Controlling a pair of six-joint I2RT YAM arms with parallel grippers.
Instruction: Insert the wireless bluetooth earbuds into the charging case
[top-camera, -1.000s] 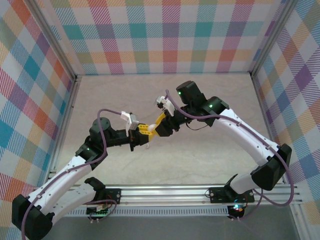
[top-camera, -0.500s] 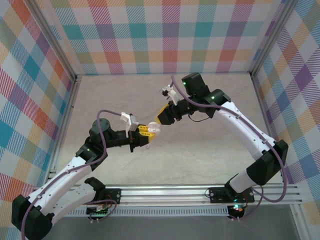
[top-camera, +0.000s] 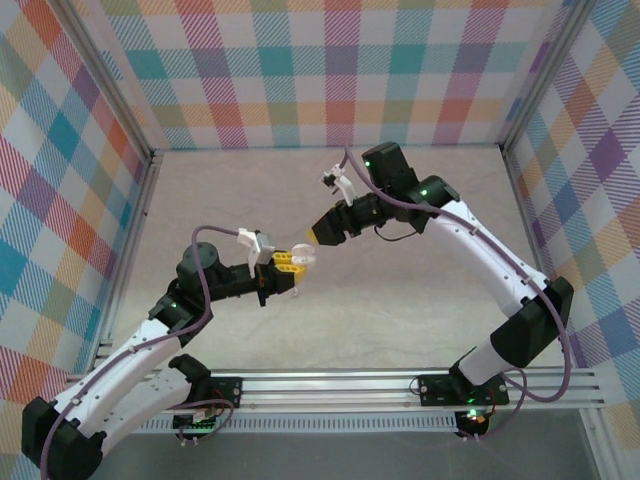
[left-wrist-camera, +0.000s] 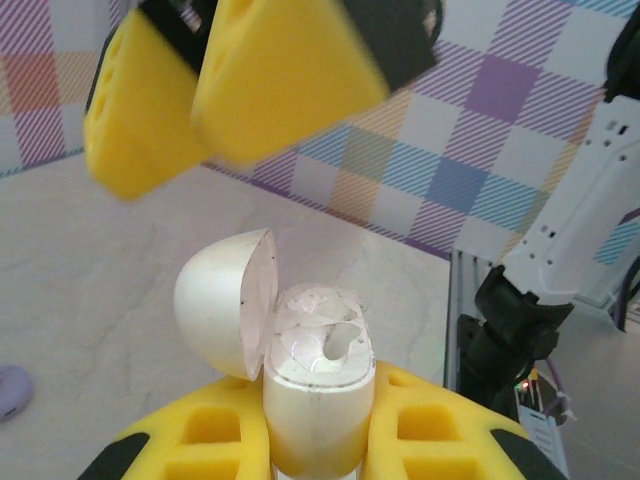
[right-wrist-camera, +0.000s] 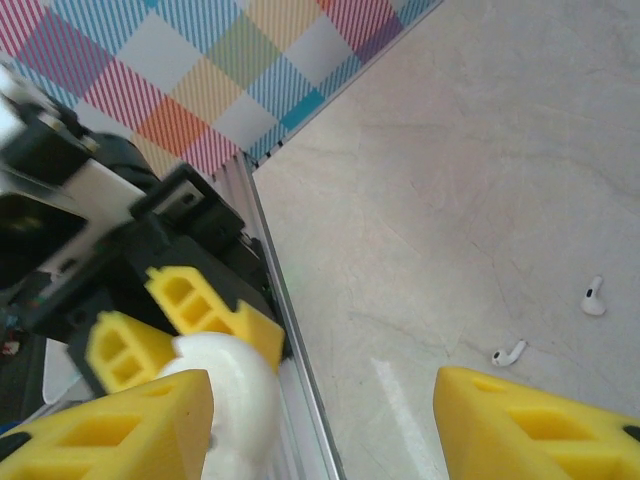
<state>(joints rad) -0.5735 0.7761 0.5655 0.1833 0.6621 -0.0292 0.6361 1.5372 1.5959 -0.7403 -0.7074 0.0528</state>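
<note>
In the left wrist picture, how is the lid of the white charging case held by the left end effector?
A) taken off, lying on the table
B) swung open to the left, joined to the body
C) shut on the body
B: the lid stands tipped open at the left of the charging case, whose inner cavity shows; the case is gripped by the left end effector.

Left fingers (top-camera: 285, 263) clamp the white charging case (top-camera: 304, 258); right fingers (top-camera: 322, 232) hover near
</note>
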